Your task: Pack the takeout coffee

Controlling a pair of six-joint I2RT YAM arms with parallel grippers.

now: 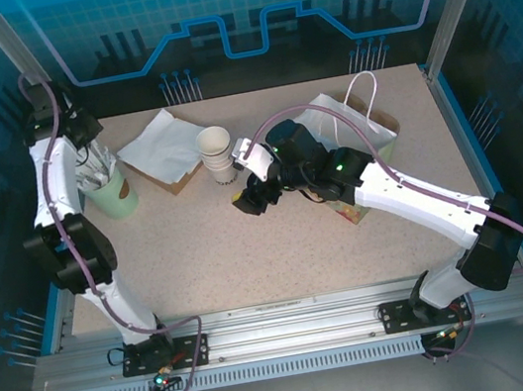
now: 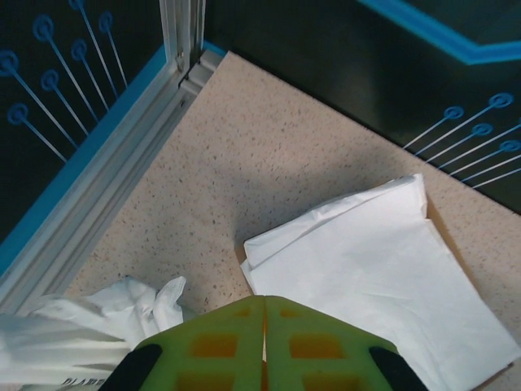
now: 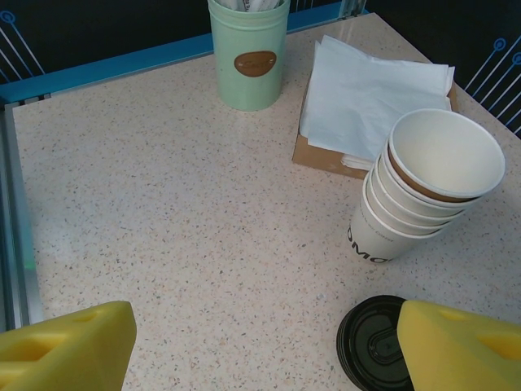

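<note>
Evidently early. Top view: your one paper bag (image 1: 345, 121) stands far right; the right gripper (image 1: 245, 201) hangs just near of one cup stack (image 1: 218, 155). Left wrist: left gripper (image 2: 264, 326) pressed closed on nothing, one napkin pile (image 2: 383, 277) beyond. Right wrist: fingers spread wide, empty; one stack of black cup lids on the table beside the right finger; five stacked cups, one green canister (image 3: 248, 57). You have grasping and bagging left
</note>
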